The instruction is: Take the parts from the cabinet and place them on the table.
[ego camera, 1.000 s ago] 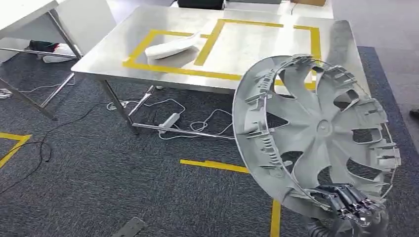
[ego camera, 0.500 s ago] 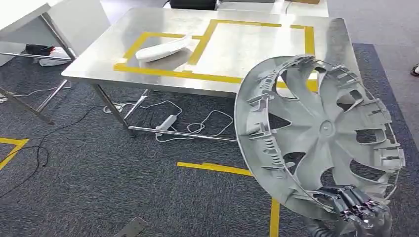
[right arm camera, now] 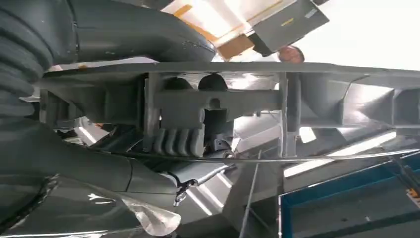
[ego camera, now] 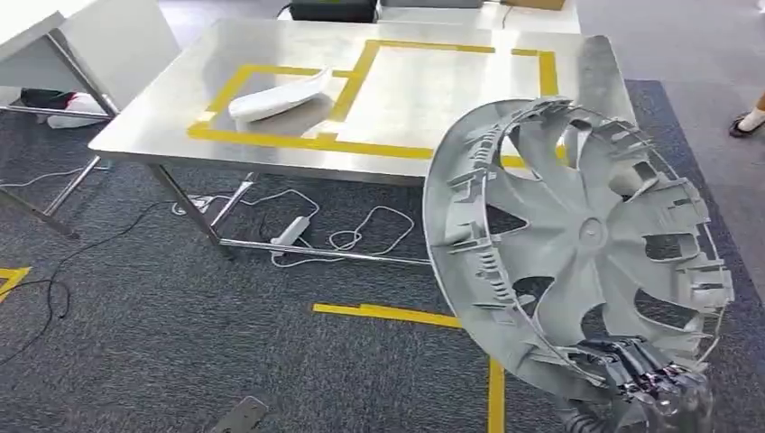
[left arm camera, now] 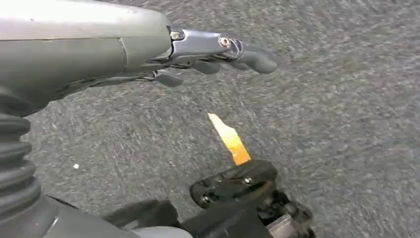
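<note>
Wheel cover point(ego camera: 577, 244), the big grey plastic part you see in the head view, stands on edge in the air in front of the robot, its ribbed inner side facing the camera, above the dark carpet point(ego camera: 180, 316) and short of the worktop point(ego camera: 424, 108). Your right hand point(ego camera: 645, 383) grips it at the lowest part of its rim, the fingers point(ego camera: 631, 361) clamped over the edge; in the right wrist view you see those fingers point(right arm camera: 181, 141) hooked around a rib of the same cover point(right arm camera: 297, 99). Your left hand point(left arm camera: 198, 47) hangs over the carpet with its fingers point(left arm camera: 252, 57) stretched out and apart, holding nothing. On the worktop, yellow tape point(ego camera: 361, 144) marks two boxes side by side; a white curved part point(ego camera: 280, 95) lies inside the left box, and the cover's upper rim overlaps the near right corner of the right box in your view. Under the worktop lie white cables and a power strip point(ego camera: 293, 230). More yellow tape strips point(ego camera: 388, 313) run across the carpet near the cover. A person's foot point(ego camera: 749, 122) shows at the far right edge.
</note>
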You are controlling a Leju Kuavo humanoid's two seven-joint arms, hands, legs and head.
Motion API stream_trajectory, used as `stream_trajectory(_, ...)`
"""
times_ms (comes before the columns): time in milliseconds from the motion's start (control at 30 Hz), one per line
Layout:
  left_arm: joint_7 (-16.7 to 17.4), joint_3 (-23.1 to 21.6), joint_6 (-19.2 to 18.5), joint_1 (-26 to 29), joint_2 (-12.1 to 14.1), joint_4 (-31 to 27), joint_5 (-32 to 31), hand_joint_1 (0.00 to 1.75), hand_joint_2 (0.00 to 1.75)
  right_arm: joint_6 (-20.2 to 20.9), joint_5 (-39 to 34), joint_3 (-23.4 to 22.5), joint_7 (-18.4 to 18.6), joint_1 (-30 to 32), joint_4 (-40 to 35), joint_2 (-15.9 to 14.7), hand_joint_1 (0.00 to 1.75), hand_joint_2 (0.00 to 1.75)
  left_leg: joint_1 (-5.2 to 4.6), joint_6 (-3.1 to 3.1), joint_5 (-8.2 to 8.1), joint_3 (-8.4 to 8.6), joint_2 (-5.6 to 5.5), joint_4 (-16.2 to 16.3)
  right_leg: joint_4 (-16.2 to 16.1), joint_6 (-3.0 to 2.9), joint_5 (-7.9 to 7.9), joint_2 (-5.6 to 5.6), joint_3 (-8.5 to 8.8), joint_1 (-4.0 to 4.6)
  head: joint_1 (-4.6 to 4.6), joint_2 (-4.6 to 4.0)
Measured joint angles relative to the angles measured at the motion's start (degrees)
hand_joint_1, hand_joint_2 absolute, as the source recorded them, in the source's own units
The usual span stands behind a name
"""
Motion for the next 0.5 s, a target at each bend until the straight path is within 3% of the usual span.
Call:
stream_trajectory(67,0.0,0.0,0.0,-0.1,0.04,0.0,0.15,0.0,1.75,0.0,0.09,0.06,-0.02,-0.1,-0.02,-0.07,1.75,1.75,0.24,0.26,0.02,0.75,0.09,-0.74,3.33,0.46,-1.73,-0.53,-1.83,-0.25,0.32,0.0)
stream_trajectory(133,0.0,-0.04,0.0,-0.16,-0.11,0.0,0.13,0.0,1.75,0.0,0.33,0.09,-0.09,-0.31,0.0,-0.13,1.75,1.75,0.26,0.4,-0.27,0.88,0.16,-0.71,12.24,1.02,-5.08,-0.55,-7.05,-0.53,0.3,0.0)
stream_trajectory(167,0.0,-0.04,-0.04,-0.14,-0.13,0.0,0.13,0.0,1.75,0.0,0.33,0.13,-0.07,-0.3,0.0,-0.13,1.75,1.75,0.26,0.43,-0.38,0.93,0.2,-0.71,13.91,1.13,-5.55,-0.55,-8.14,-0.58,0.28,0.0)
stream_trajectory(300,0.0,-0.04,-0.04,-0.13,-0.13,0.0,0.13,0.0,1.75,0.0,0.31,0.15,-0.07,-0.29,0.0,-0.13,1.75,1.75,0.27,0.43,-0.4,0.95,0.22,-0.71,14.54,1.18,-5.67,-0.55,-8.57,-0.61,0.28,0.0)
stream_trajectory(333,0.0,-0.07,-0.09,-0.07,-0.15,0.0,0.13,0.0,1.75,0.0,0.31,0.2,-0.07,-0.26,0.0,-0.13,1.75,1.75,0.28,0.4,-0.54,1.03,0.24,-0.68,16.13,1.32,-5.76,-0.59,-9.75,-0.67,0.28,0.0)
stream_trajectory(367,0.0,-0.17,-0.11,0.06,-0.24,0.0,0.15,0.0,1.75,0.0,0.18,0.2,-0.04,-0.16,0.02,-0.15,1.75,1.75,0.43,0.12,-1.02,1.57,0.25,-0.62,14.93,1.76,-2.84,-0.7,-10.34,-0.96,0.3,0.0)
stream_trajectory(400,-0.96,-0.35,-0.26,-0.06,-0.31,0.0,0.74,0.0,1.75,0.0,0.9,0.2,-0.64,-0.3,-0.09,-0.17,1.75,1.75,0.85,-0.76,-2.29,3.01,0.25,-0.27,2.06,2.38,4.54,-1.61,-4.9,-1.42,0.37,0.0)
stream_trajectory(433,-1.31,-0.33,-0.28,-0.32,-0.28,0.0,1.11,0.0,1.75,0.0,1.22,0.24,-0.81,-0.64,-0.19,-0.17,1.75,1.75,0.4,-1.2,-2.63,2.99,0.15,-0.08,1.58,2.3,3.37,-1.65,-4.33,-0.85,0.63,0.0)
stream_trajectory(467,-1.31,-0.35,-0.28,-0.63,-0.37,0.0,1.14,0.0,1.75,0.0,1.38,0.24,-0.94,-0.99,-0.44,-0.17,1.75,1.75,0.39,-1.51,-2.75,2.85,0.17,0.19,1.13,1.04,2.96,-1.4,-3.51,-0.99,0.52,0.02)
stream_trajectory(500,-1.29,-0.37,-0.28,-0.97,-0.55,0.0,1.16,0.0,1.75,0.0,1.53,0.22,-0.98,-1.01,-0.65,-0.17,1.75,1.75,0.39,-1.73,-2.82,2.93,0.24,0.06,1.14,0.68,2.84,-1.3,-3.69,-0.9,0.21,0.0)
